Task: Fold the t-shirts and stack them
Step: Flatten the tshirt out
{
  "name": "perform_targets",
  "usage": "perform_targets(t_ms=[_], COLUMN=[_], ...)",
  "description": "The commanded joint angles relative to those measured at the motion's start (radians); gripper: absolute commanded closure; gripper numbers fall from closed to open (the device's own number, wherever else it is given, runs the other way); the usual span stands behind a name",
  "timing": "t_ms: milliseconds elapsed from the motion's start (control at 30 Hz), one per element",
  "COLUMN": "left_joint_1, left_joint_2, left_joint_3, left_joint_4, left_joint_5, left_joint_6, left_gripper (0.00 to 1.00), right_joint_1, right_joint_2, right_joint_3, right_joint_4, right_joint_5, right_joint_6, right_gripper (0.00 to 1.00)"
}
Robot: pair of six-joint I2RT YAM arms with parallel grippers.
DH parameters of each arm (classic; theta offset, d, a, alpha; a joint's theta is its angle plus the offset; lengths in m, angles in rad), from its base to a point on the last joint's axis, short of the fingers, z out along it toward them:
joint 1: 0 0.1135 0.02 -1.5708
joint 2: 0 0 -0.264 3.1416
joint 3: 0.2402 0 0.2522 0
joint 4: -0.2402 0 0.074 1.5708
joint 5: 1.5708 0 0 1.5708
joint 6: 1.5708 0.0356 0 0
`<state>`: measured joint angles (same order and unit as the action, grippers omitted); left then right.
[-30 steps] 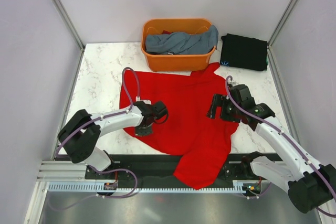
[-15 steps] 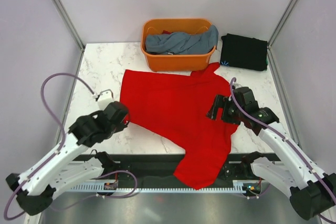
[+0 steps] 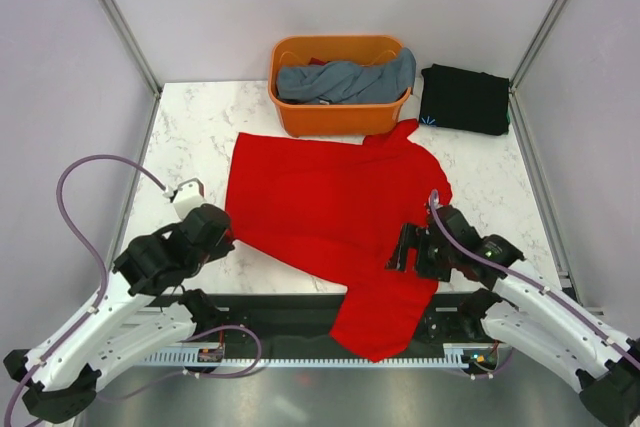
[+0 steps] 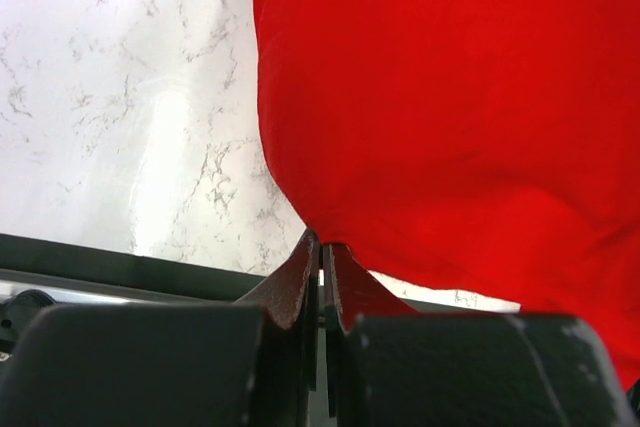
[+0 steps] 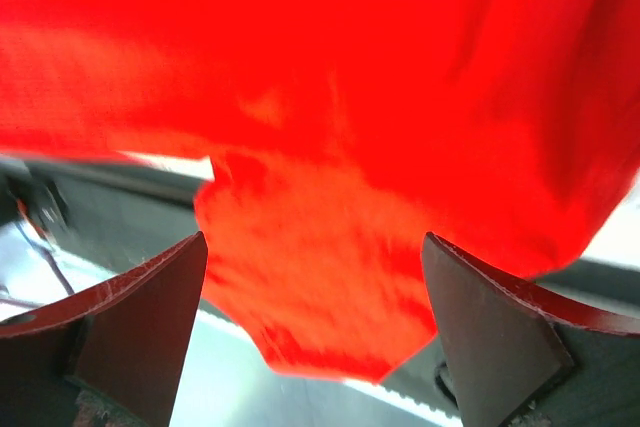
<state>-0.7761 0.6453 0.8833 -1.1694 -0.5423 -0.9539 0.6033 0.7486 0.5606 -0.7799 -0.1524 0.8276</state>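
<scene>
At the near edge, the lower end of the red t-shirt [image 3: 330,197] is seen hanging off the front of the marble table [image 3: 190,142], down over the dark rail between the two arm bases. The rest of the shirt is spread flat across the middle of the table, one sleeve reaching up to the far right.

On the left, the left gripper [image 3: 224,242] is found at the shirt's near-left corner. From the left wrist view its fingertips [image 4: 308,259] are pressed together with no gap, and the red cloth [image 4: 450,97] is drawn to a point right between them, so the corner is pinched.

On the right, the right gripper [image 3: 402,249] is held low over the shirt's near-right part. Its jaws are spread wide in the right wrist view, with red cloth [image 5: 350,47] filling the space beyond the fingers [image 5: 140,297]; nothing is gripped.

Further back, the orange tub [image 3: 340,119] is set just beyond the shirt's far edge, the sleeve lying against its right corner. A grey-blue t-shirt [image 3: 345,80] is bundled loosely inside, heaped up and spilling over the right rim.

Just right of the tub, a black t-shirt [image 3: 465,99] is laid folded on the table's far right corner, a small blue mark [image 3: 430,120] showing at its near-left edge
</scene>
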Motion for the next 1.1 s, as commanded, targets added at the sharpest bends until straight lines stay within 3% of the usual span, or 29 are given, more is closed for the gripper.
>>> perform_targets(t_ms=[0, 133, 167, 200, 233, 267, 367, 467, 600, 700, 900, 1067], left_joint_1=[0.001, 0.003, 0.001, 0.001, 0.001, 0.001, 0.001, 0.001, 0.001, 0.001, 0.001, 0.001], left_joint_2=[0.022, 0.024, 0.022, 0.019, 0.019, 0.013, -0.005, -0.035, -0.059, -0.056, -0.041, -0.049], left_joint_3=[-0.017, -0.032, -0.038, -0.040, -0.041, -0.043, -0.044, -0.043, -0.043, -0.043, -0.040, -0.040], left_joint_4=[-0.019, -0.029, -0.029, -0.030, -0.030, -0.030, -0.047, -0.061, -0.061, -0.065, -0.062, -0.061], left_joint_5=[0.008, 0.025, 0.028, 0.028, 0.028, 0.031, 0.030, 0.036, 0.033, 0.033, 0.042, 0.042], left_joint_6=[-0.083, -0.127, -0.137, -0.153, -0.154, -0.160, -0.171, -0.175, -0.177, -0.174, -0.167, -0.167], left_gripper=[0.94, 0.94, 0.94, 0.94, 0.94, 0.94, 0.94, 0.94, 0.94, 0.94, 0.94, 0.94], right_joint_1=[0.104, 0.346, 0.483, 0.645, 0.647, 0.806, 1.071, 1.209, 1.296, 1.317, 1.328, 1.326], right_joint_2=[-0.038, -0.020, -0.002, 0.058, 0.093, 0.130, 0.280, 0.447, 0.694, 0.767, 0.749, 0.712], right_joint_3=[-0.033, -0.062, -0.056, -0.032, -0.013, 0.007, 0.108, 0.209, 0.340, 0.386, 0.294, 0.209], right_joint_4=[-0.042, -0.006, 0.004, 0.010, 0.007, -0.002, -0.102, -0.189, -0.222, -0.240, -0.225, -0.177], right_joint_5=[0.028, 0.108, 0.161, 0.248, 0.249, 0.348, 0.491, 0.576, 0.597, 0.602, 0.587, 0.593], right_joint_6=[0.135, 0.292, 0.371, 0.459, 0.459, 0.544, 0.691, 0.811, 0.840, 0.846, 0.896, 0.917], right_gripper=[0.05, 0.09, 0.09, 0.10, 0.10, 0.10, 0.13, 0.19, 0.19, 0.21, 0.27, 0.41])
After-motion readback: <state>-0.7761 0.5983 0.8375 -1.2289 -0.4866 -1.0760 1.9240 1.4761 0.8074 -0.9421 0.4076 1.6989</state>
